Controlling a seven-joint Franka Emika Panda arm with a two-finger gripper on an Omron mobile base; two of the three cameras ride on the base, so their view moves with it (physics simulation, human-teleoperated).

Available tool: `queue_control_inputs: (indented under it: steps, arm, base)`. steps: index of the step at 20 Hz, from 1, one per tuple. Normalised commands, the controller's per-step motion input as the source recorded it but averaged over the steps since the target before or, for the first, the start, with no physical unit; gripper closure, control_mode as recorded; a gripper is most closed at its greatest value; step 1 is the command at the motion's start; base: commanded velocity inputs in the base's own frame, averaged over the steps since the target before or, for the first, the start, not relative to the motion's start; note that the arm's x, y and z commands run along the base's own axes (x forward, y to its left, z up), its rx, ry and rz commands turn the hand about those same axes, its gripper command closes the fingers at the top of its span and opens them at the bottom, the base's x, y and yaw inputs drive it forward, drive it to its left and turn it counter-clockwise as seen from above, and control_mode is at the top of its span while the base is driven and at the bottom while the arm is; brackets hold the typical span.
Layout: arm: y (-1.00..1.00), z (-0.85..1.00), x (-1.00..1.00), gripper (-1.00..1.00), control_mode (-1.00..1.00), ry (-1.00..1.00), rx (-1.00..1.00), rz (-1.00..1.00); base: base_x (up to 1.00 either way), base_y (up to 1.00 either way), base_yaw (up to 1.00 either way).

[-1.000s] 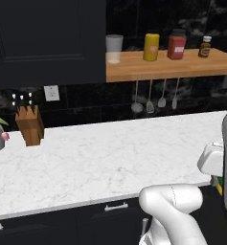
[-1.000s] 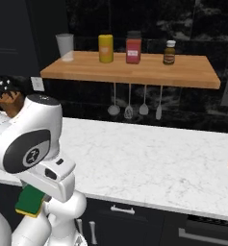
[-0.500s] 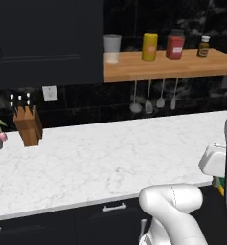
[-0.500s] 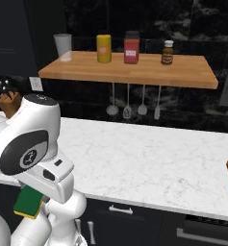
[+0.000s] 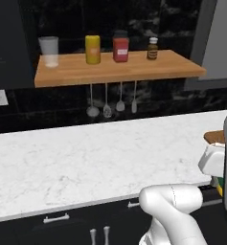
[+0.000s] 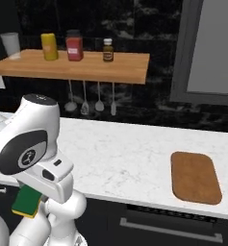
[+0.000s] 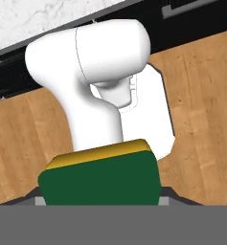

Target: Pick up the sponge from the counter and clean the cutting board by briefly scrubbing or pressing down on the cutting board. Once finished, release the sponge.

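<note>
The sponge [image 7: 100, 177], dark green over yellow foam, sits between my fingers in the hand view, above the wooden floor. My gripper [image 6: 29, 201] is shut on it and hangs low in front of the dark drawers, below the counter [image 6: 130, 158] edge at the left. A sliver of the sponge [image 5: 221, 186] peeks out beside my arm in the left base view. The cutting board [image 6: 195, 177] lies flat on the counter far to the right of the gripper, near the front edge. Its corner [image 5: 215, 137] also pokes out behind my arm.
A wooden wall shelf [image 6: 86, 67] carries a cup [image 5: 49, 50], a yellow jar [image 5: 92, 49], a red jar [image 5: 120, 46] and a small bottle [image 5: 153, 48]. Utensils [image 5: 112, 100] hang beneath it. A grey panel [image 6: 211, 53] stands at the back right.
The base has driven to the right, so the whole scene has slid left; the cutting board has come into view. The gripper still holds the sponge low by the drawers.
</note>
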Motion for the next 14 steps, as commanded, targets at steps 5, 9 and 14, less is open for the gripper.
queue_control_inputs:
  steps: [5,9,14]
  arm:
    - [0.00,0.00,0.00,1.00,1.00,0.00,0.00,0.00]
    - [0.00,0.00,0.00,1.00,1.00,0.00,0.00,0.00]
    - [0.00,0.00,0.00,1.00,1.00,0.00,0.00,0.00]
  base:
    - [0.00,-1.00,-0.01]
    - [0.09,-1.00,0.00]
    - [0.03,-0.70,0.00]
